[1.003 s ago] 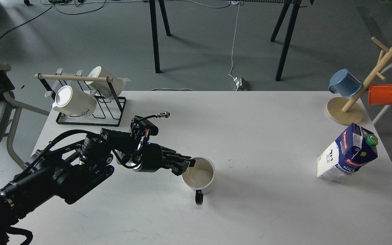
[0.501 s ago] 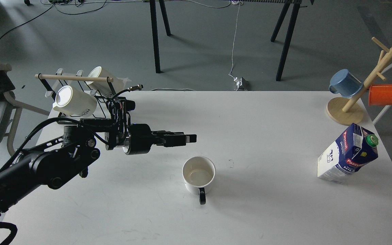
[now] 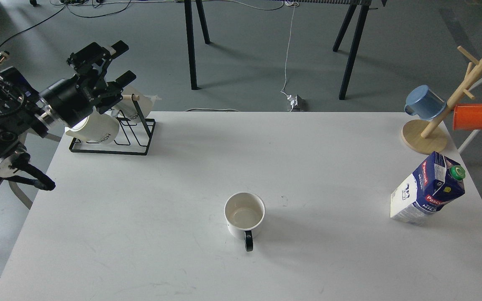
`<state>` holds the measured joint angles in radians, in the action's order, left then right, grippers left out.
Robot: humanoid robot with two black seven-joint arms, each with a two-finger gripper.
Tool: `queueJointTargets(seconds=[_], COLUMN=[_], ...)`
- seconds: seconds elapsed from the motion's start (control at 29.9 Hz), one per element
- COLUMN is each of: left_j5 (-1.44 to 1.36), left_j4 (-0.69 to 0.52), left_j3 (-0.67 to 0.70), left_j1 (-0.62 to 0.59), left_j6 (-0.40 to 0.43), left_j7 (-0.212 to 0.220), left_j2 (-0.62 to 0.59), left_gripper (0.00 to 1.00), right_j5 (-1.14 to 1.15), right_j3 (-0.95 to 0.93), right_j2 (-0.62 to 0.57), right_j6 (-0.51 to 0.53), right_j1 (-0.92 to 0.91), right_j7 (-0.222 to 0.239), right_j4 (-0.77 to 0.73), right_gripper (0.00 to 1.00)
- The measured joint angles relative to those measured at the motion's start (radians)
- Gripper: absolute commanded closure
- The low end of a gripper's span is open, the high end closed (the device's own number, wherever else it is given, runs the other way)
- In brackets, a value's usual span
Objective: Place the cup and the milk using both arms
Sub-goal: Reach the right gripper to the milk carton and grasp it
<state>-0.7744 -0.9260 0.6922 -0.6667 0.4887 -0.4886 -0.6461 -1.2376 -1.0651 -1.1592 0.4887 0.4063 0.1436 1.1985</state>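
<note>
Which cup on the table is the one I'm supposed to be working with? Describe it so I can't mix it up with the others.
Look at the white table, near the middle of its front half. The cup stands there upright and alone, open side up and empty. Unlike the white mugs lying in the black wire rack at the far left, it has a black handle, pointing toward you.

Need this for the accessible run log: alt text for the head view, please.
A white cup with a black handle stands upright near the middle of a white table, with a blue milk carton at the right edge. The left gripper, open and empty, is raised at far left above a mug rack.
</note>
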Motion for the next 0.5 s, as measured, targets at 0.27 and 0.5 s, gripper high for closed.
queueJointTargets(seconds=[0.27, 0.5], left_j5=[-0.005, -0.008], left_j4=[0.001, 0.001], left_j3=[-0.005, -0.012], left_j1=[0.015, 0.017], left_j6=[0.000, 0.000], left_j7=[0.000, 0.000], left_j2=[0.015, 0.030], left_gripper=[0.12, 0.12], right_j5=[0.108, 0.197], right_j3=[0.035, 0.041], right_j2=[0.202, 0.310], right_j6=[0.000, 0.000], right_j1=[0.085, 0.063], right_j7=[0.003, 0.000], right_j4=[0.108, 0.132], right_gripper=[0.01, 0.01])
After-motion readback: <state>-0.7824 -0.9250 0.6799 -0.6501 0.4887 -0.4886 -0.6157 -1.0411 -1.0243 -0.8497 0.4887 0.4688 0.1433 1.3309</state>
